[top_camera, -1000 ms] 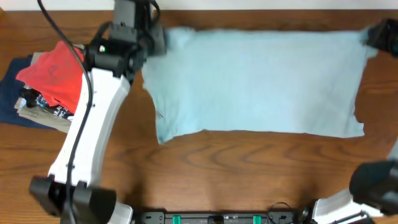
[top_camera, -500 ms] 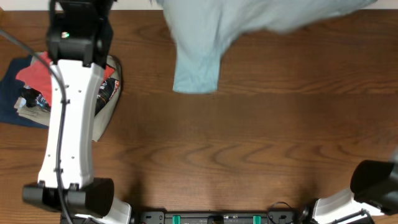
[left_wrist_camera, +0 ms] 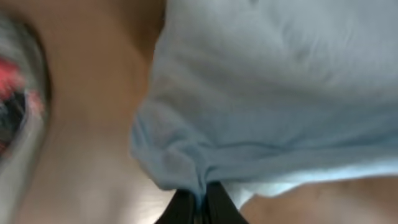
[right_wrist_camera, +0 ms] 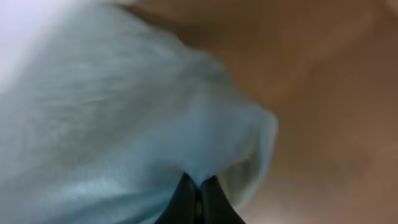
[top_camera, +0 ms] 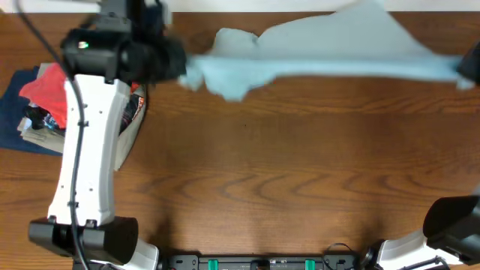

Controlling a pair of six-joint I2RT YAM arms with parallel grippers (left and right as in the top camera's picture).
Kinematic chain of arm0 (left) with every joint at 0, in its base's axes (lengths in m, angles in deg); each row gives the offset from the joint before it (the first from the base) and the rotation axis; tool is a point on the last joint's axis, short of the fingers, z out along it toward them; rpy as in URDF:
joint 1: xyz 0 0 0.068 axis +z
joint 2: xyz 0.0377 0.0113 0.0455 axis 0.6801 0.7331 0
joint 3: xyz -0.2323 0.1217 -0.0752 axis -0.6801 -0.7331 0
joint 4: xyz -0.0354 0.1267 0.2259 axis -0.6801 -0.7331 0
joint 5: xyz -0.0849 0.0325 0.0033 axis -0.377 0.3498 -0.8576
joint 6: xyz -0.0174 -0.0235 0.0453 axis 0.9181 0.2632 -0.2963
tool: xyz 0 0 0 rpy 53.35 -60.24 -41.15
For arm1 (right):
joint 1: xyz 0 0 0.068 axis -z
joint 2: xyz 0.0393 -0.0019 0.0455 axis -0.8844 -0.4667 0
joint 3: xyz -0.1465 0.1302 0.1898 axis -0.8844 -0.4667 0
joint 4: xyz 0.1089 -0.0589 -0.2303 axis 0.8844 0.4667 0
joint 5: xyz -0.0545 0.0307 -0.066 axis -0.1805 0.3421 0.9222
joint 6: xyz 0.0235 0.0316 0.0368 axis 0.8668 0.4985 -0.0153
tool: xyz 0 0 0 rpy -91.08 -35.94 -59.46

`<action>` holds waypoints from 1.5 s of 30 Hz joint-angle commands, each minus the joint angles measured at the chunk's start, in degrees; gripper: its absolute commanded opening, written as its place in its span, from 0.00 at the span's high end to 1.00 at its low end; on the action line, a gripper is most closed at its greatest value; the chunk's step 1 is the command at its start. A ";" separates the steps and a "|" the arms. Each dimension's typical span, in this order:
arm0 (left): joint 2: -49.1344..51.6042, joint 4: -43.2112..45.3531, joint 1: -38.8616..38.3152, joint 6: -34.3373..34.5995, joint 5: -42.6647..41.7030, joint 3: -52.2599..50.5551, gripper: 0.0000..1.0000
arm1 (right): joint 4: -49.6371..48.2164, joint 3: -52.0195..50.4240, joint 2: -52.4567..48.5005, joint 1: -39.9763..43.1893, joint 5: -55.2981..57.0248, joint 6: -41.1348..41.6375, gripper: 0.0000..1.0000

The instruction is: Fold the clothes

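Note:
A light blue garment (top_camera: pixel 330 49) hangs stretched in the air across the back of the table, bunched along its lower edge. My left gripper (top_camera: pixel 180 69) is shut on its left end; in the left wrist view the cloth (left_wrist_camera: pixel 267 93) is pinched between the black fingers (left_wrist_camera: pixel 200 202). My right gripper (top_camera: pixel 469 71) is shut on its right end at the frame edge; the right wrist view shows the cloth (right_wrist_camera: pixel 124 124) clamped in the fingers (right_wrist_camera: pixel 199 190). Both views are blurred by motion.
A pile of other clothes (top_camera: pixel 37 105), red, dark blue and printed, lies at the left edge of the wooden table (top_camera: pixel 285 172), partly under my left arm (top_camera: pixel 86 150). The arm bases stand at the front edge.
The garment hung spread in the air a second ago. Both grippers lifted it up and back out of view, then swung it forward; it now hangs stretched between them.

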 commanded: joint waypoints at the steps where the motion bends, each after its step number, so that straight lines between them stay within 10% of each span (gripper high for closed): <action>1: 0.55 -3.52 -1.11 0.52 0.63 -6.14 0.94 | 0.79 -7.02 -0.81 0.98 11.04 -1.51 0.99; 12: -1.29 -4.66 -2.93 0.28 0.61 -18.97 0.94 | 1.62 -18.91 0.02 1.07 9.38 -0.87 0.99; 34: -42.16 19.52 -2.93 0.81 7.08 -9.03 0.94 | 0.48 4.85 31.80 12.20 -7.56 0.07 0.99; 45: -38.05 22.77 -2.93 0.98 7.10 -9.03 0.94 | -3.39 5.90 29.73 12.15 -15.45 -1.77 0.99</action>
